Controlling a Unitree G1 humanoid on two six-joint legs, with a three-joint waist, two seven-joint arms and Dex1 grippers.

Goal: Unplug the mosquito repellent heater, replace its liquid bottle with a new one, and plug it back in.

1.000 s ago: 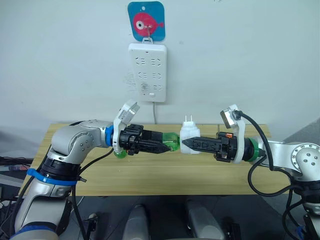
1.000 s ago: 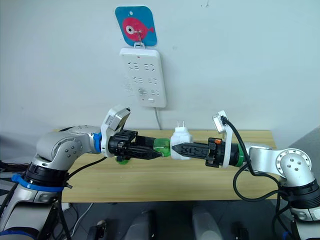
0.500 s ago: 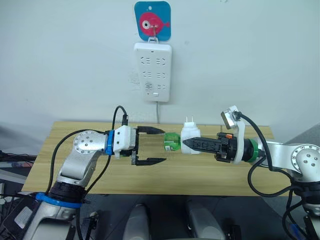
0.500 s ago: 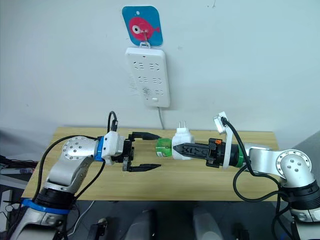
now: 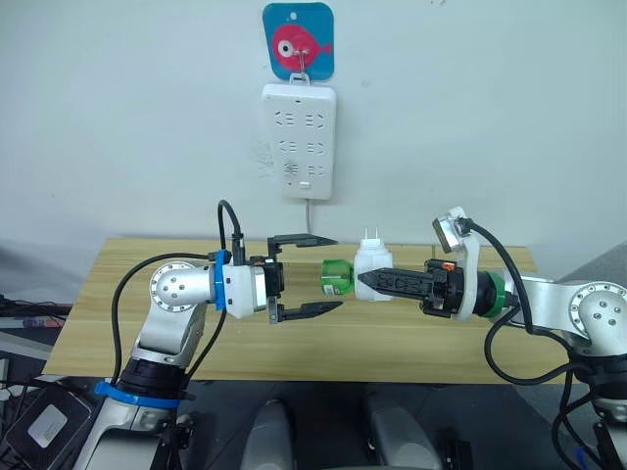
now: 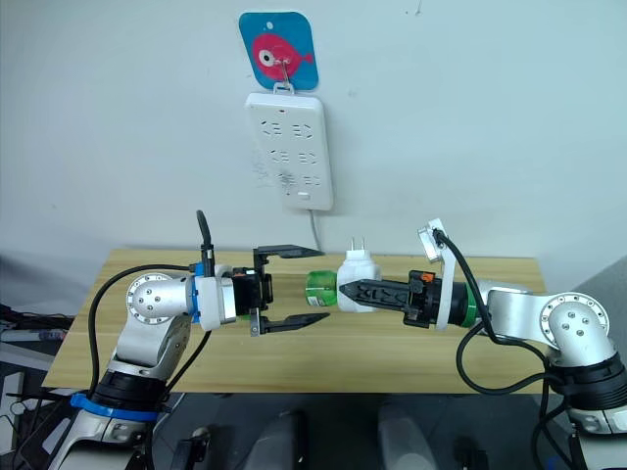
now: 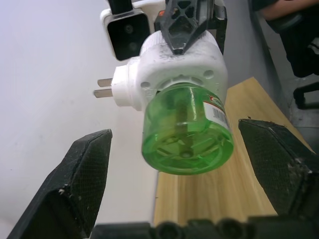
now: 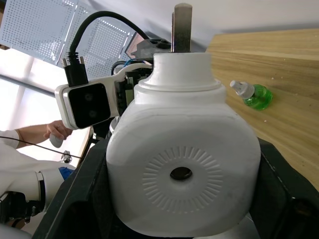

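The white mosquito repellent heater [image 5: 370,266] hangs above the table with its prongs pointing up, and my right gripper [image 5: 364,280] is shut on it. A green liquid bottle [image 5: 335,277] sticks out of its side toward my left arm. My left gripper [image 5: 337,273] is open, one finger above and one below the bottle's free end, touching nothing. The left wrist view shows the bottle's base [image 7: 187,134] between the wide-apart fingers [image 7: 75,194]. The right wrist view looks onto the heater's round vent [image 8: 182,167].
A long white power strip [image 5: 299,142] hangs on the wall under a blue fish hook [image 5: 299,39], its cable dropping behind the wooden table [image 5: 411,338]. A second green bottle with a white cap [image 8: 251,94] lies on the table. A person's hand [image 8: 55,132] is off to my left.
My left gripper was shut on the bottle a second ago, let go and drew back, and has since turned and moved forward again, open around the bottle. The right arm held still.
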